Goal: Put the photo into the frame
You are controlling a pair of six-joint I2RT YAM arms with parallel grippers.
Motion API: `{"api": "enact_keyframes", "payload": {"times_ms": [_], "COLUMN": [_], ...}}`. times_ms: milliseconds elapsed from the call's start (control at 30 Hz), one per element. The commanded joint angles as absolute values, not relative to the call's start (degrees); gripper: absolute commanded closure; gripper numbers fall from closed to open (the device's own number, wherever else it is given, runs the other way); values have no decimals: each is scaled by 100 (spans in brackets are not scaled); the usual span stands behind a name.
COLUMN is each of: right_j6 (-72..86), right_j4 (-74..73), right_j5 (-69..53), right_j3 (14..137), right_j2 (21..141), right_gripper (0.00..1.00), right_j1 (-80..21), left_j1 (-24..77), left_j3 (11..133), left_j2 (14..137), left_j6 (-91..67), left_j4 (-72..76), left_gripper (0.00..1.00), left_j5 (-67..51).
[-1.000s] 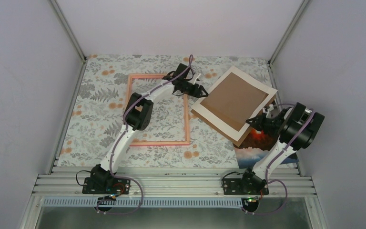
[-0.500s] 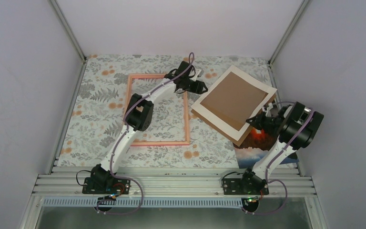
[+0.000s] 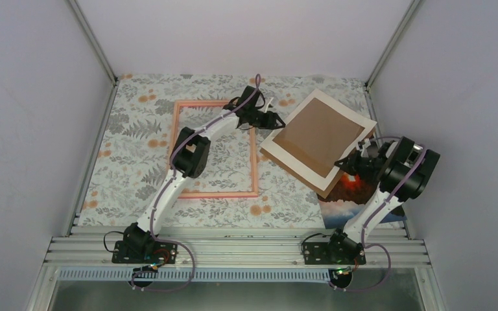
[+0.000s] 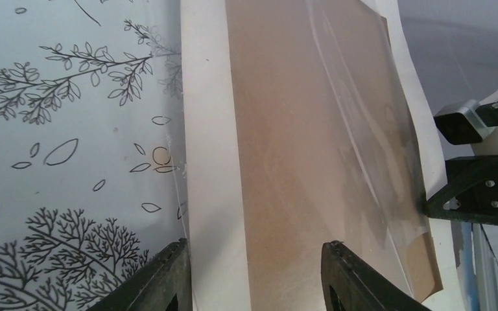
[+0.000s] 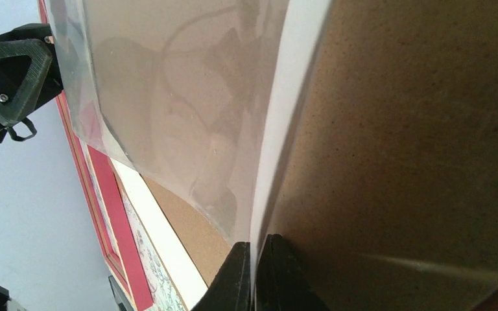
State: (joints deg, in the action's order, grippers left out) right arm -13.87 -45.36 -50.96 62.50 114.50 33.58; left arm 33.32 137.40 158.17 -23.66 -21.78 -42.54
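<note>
While the pink frame (image 3: pixel 254 162) lies flat on the floral tablecloth (image 3: pixel 136 129) at the left middle of the table, the photo (image 3: pixel 355 195) lies at the near right, well apart from it. Only the photo's near part shows, with the red glow and the misty water; the rest is hidden under a white border mat (image 4: pixel 211 162) that lies turned at an angle, right of the frame. A brown backing board (image 3: pixel 318 137) shows through the open centre of this mat. The left gripper (image 4: pixel 251 280) reaches over the far right corner of the frame, and its fingers stand apart, one on each side of the mat's white edge strip; I cannot tell if they touch it. The right gripper (image 5: pixel 254 272) is at the near right edge of the mat, above the photo, with its fingers pressed together on the thin white edge. A clear sheet (image 5: pixel 168 97) lies over the mat just beside this grip.
</note>
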Motion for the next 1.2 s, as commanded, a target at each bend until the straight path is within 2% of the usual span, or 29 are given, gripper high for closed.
{"api": "enact_keyframes", "payload": {"times_ms": [0, 167, 400, 600, 900, 967, 1000, 1033, 1167], "right_j6": [-1538, -1594, -1633, -1737, -2009, -2015, -1994, -1983, -1900], "right_j4": [-4078, -4105, -4144, -4225, -4386, -4427, -4436, -4450, -4501], "right_j5": [-4137, -3976, -3986, -4040, -4354, -4291, -4237, -4190, -4066], "right_j3": [6249, 6265, 6365, 6433, 6431, 6470, 6488, 6518, 6649], "right_j2": [11794, 11809, 11901, 11929, 11840, 11843, 11835, 11820, 11599], "right_gripper": [96, 96, 96, 96, 96, 96, 94, 87, 55], "right_j1": [3138, 3138, 3138, 3133, 3111, 3111, 3118, 3123, 3187], "left_j1": [3367, 3200, 3182, 3244, 3278, 3274, 3266, 3251, 3134], "left_j3": [13614, 13196, 13190, 13211, 13297, 13264, 13277, 13286, 13249], "left_j2": [15768, 15439, 15501, 15572, 15658, 15649, 15626, 15577, 15250], "left_j6": [-2707, -3333, -4285, -4395, -3985, -3896, -3842, -3766, -3590], "left_j4": [-1711, -627, 720, 799, -49, -245, -304, -390, -494], "left_gripper": [49, 48, 45, 46, 56, 65, 74, 79, 97], "left_j5": [-4842, -4972, -5756, -5860, -5235, -5077, -5040, -5000, -4924]}}
